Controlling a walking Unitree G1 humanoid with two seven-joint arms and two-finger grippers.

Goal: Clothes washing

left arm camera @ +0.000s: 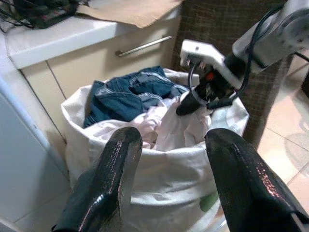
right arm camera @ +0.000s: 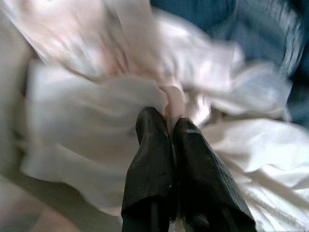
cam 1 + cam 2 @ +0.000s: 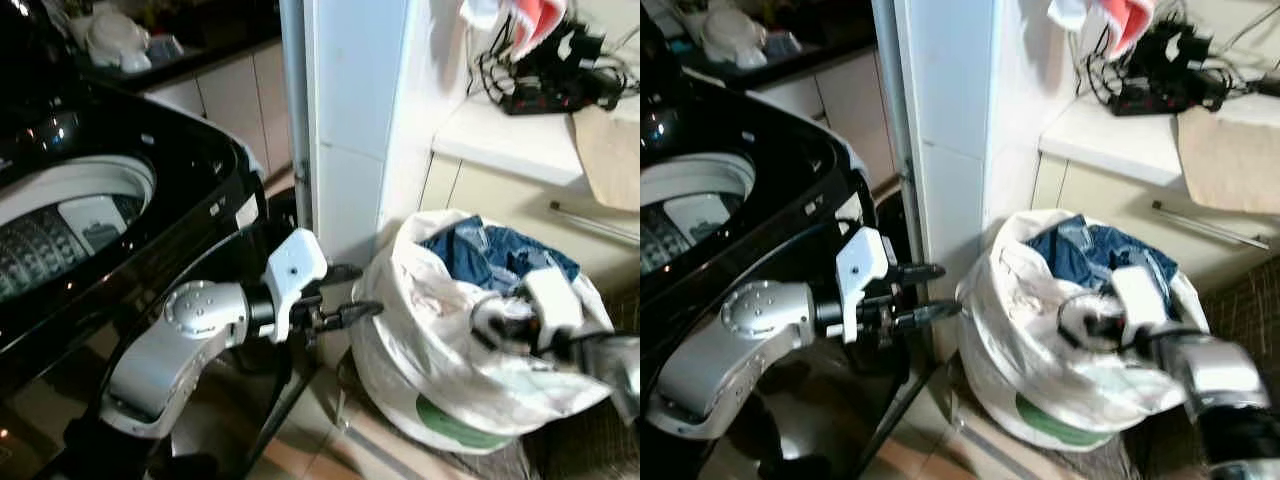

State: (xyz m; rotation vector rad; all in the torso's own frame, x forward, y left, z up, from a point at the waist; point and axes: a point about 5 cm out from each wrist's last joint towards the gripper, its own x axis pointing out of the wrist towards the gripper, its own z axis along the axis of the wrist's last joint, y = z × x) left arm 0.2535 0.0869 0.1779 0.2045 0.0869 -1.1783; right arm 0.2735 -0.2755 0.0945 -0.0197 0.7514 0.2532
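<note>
A: From the head camera, we stand between a top-loading washing machine [image 3: 130,190] on the left, lid up and drum showing, and a white laundry bag [image 3: 440,370] on the tiled floor at right, against a cabinet. Our left gripper [image 3: 352,292] hangs just beside the bag, fingers spread, holding nothing.

B: And the right gripper [image 3: 1080,322]?

A: It reaches into the bag's mouth, near the blue denim [image 3: 1090,252].

B: The left wrist view?

A: We look past our spread fingers [image 1: 113,179] at the bag, jeans at the far side, pale cloth nearer.

B: The right wrist view?

A: Our fingers are pressed together, pinching a fold of the pale garment [image 2: 174,104]. We judge this the pick-up step; next we must lift it free and carry it left to the drum.
</note>
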